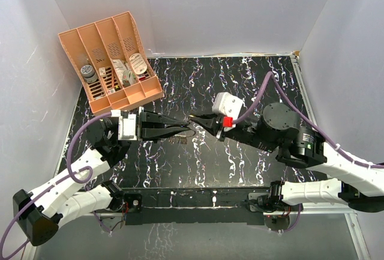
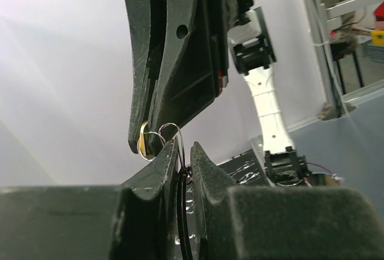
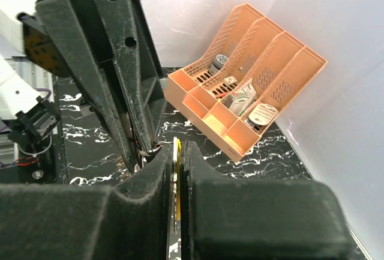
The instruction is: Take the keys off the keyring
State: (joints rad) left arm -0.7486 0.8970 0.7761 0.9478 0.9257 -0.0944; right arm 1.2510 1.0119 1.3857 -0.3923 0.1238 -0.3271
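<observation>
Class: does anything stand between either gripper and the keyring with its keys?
Nothing visible does. The right gripper is shut on the yellow key. The left gripper is shut where the keyring wire enters it. The two grippers meet tip to tip.

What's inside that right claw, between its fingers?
A yellow key, edge-on, pinched in the right gripper; the keyring loops out at its tip. The key's blade is hidden by the fingers. The left gripper pinches a black key.
</observation>
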